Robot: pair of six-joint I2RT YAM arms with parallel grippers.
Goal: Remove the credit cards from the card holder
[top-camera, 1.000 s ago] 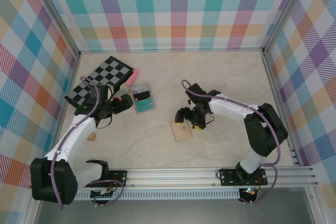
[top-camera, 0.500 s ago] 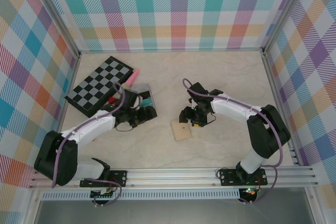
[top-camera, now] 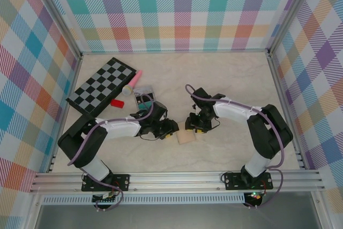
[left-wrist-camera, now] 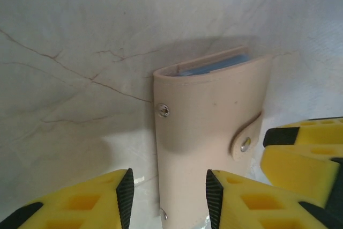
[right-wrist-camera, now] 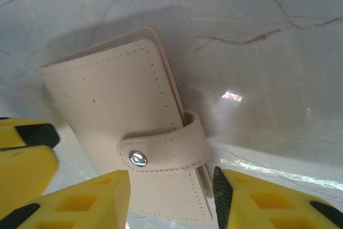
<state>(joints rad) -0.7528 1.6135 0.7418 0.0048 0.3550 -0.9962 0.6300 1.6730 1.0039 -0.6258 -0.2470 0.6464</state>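
The left arm has closed in since a second ago, sweeping over from the chessboard (top-camera: 102,85), so the left tool (top-camera: 170,128) and right tool (top-camera: 193,125) now flank the card holder (top-camera: 186,137), lying shut and flat on the glossy marbled worktop (top-camera: 236,84). Left jaws stand apart astride one edge, clamping nothing; the right jaws straddle the holder's body just below the strap (right-wrist-camera: 166,146), and whether they touch it I cannot tell. Better, I judge, to pin the smooth matte tan body with one tool while the other peels the rounded stitched strap off its small metal snap (right-wrist-camera: 138,158), lest the light holder slide.
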